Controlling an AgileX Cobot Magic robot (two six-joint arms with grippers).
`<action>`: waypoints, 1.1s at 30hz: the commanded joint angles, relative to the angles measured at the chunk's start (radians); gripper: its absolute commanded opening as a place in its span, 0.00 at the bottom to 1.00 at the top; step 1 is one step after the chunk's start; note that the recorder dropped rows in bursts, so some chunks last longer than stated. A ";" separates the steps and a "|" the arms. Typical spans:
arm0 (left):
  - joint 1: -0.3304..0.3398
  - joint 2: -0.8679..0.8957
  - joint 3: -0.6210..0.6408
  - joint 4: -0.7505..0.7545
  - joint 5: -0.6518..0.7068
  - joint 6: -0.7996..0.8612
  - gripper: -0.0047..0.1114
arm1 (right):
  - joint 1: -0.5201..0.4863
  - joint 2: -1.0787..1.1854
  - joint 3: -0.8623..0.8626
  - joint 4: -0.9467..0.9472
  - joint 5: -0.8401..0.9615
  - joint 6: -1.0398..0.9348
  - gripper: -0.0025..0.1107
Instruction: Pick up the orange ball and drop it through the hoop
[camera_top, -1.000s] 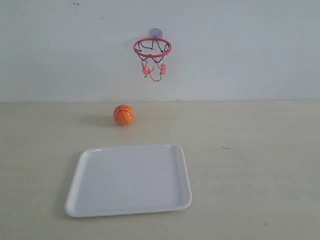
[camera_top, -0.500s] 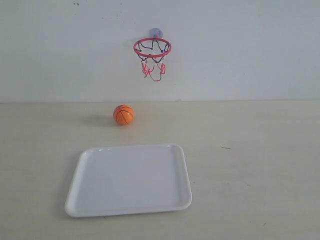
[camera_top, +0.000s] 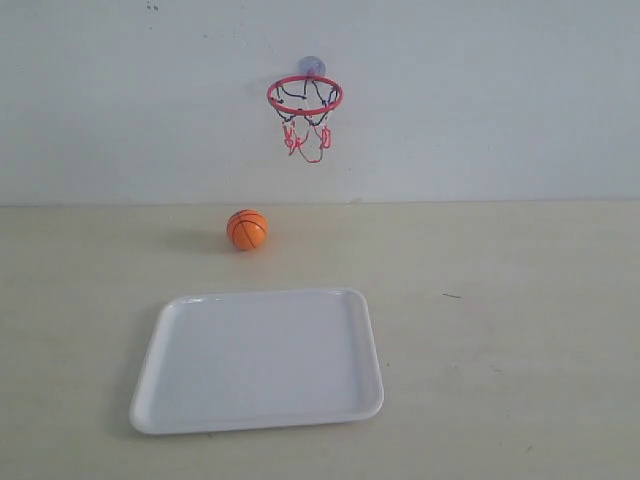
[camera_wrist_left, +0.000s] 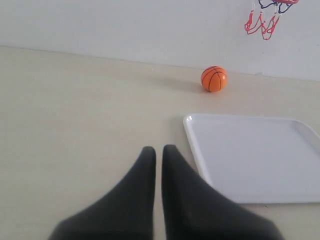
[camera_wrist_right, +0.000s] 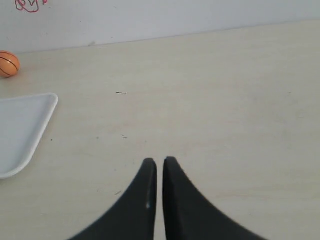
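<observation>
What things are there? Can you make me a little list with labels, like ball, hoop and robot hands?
ball: orange ball, sitting on the table, past the tray's far edge, not touching it
hoop: hoop with a red ring, stuck up on the wall, nothing in the net
tray: white tray, flat, nothing on it
left gripper: shut, holding nothing, far from the ball
right gripper: shut, holding nothing, over bare table
task: not begun
</observation>
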 joint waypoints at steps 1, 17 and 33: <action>0.001 -0.002 -0.003 -0.002 -0.009 -0.002 0.08 | 0.040 -0.061 -0.001 -0.012 0.003 0.006 0.06; 0.001 -0.002 -0.003 -0.002 -0.009 -0.002 0.08 | 0.081 -0.104 -0.001 -0.012 0.006 0.006 0.06; 0.001 -0.002 -0.003 -0.002 -0.009 -0.002 0.08 | 0.117 -0.104 -0.001 -0.013 0.004 0.006 0.06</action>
